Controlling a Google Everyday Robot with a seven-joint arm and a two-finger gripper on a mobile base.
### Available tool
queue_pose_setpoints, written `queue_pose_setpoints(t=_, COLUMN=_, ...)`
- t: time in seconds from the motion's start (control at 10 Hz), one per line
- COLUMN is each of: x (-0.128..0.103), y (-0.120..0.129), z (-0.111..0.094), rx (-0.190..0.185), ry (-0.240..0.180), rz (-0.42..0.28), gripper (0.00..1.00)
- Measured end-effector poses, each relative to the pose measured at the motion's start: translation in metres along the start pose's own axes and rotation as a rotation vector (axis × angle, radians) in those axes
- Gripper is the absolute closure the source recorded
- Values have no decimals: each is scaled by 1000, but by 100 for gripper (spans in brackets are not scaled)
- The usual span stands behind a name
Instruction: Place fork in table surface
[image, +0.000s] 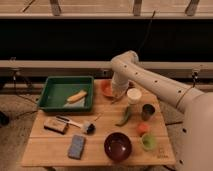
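Observation:
The fork (101, 115) is a thin silvery sliver held up off the table by my gripper, between the black-headed brush (88, 128) and the green pepper (125, 116). My gripper (117, 96) hangs from the white arm (142, 75) at the back of the table. It sits just right of the orange bowl (106, 89) and left of the white cup (134, 95). It holds the fork in its shut fingers.
A green tray (52, 87) with a yellow item (76, 96) stands at the back left. A brown block (55, 125), blue sponge (77, 146), dark red bowl (118, 146), dark cup (147, 111), orange item (143, 128) and green cup (147, 141) stand around.

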Motion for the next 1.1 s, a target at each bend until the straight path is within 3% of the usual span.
queue_pose_setpoints(t=0.4, x=-2, y=-1, z=-3, rx=-14, ry=12, rz=-23, gripper=100)
queue_pose_setpoints(t=0.8, x=0, y=1, z=22, rx=-30, ry=-9, rz=-17, gripper=100)
queue_pose_setpoints(t=1.1, x=7, y=8, z=52, rx=-51, ry=-40, rz=-2, gripper=99)
